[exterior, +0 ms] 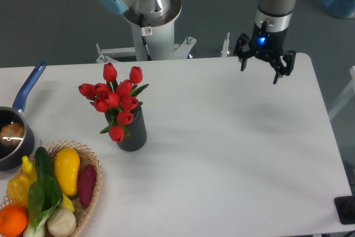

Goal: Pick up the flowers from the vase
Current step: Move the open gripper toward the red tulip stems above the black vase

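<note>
We see our gripper (259,70) hanging with fingers spread wide and nothing in them, above the far right part of the table (233,154). Well off to its left, the flowers (115,99) stand in the vase (133,132), with a basket (91,192) and saucepan (14,137) at near left

I'm seeing a smooth, matt white counter (233,137), a ribbed, matt dark grey vase (135,131), red tulips (116,101) looking faintly glossy like plastic, a rough woven wicker basket (91,192), and a matt black plastic-looking gripper (260,70).
</note>
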